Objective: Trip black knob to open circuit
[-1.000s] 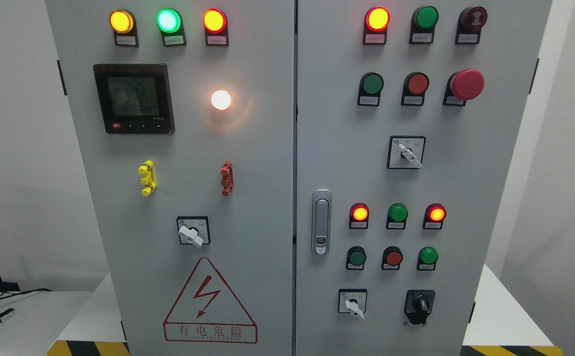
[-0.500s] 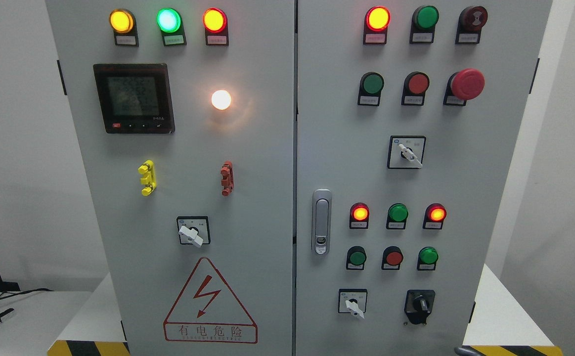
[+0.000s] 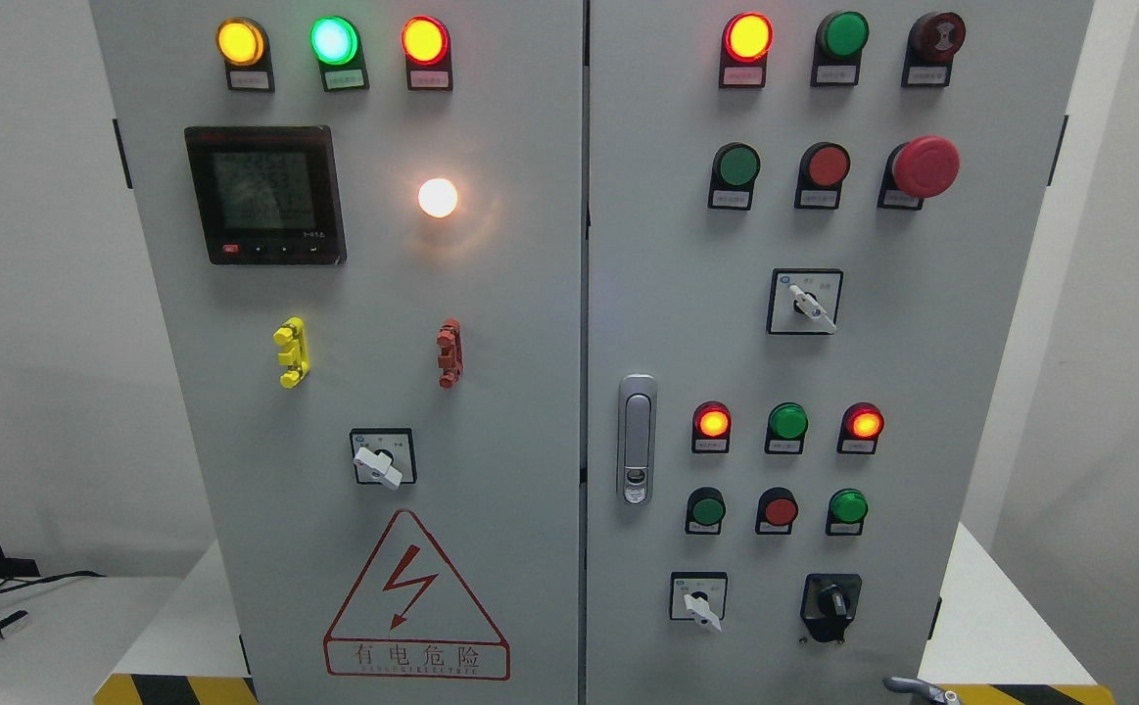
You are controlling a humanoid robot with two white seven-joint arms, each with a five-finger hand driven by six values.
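At the bottom edge I see my right hand (image 3: 917,688) just entering; I cannot tell how its fingers sit. I judge it's rising toward the black knob (image 3: 831,599), low on the cabinet's right door (image 3: 922,392).

A pale grey cabinet (image 3: 491,294) is being shown. The black knob (image 3: 831,599) is being displayed on a black plate. A red mushroom button (image 3: 925,166) and yellow clip (image 3: 292,352) are being seen. A red-outlined warning triangle (image 3: 416,595) is being shown; yellow-and-black stripes (image 3: 172,688) are being displayed below.
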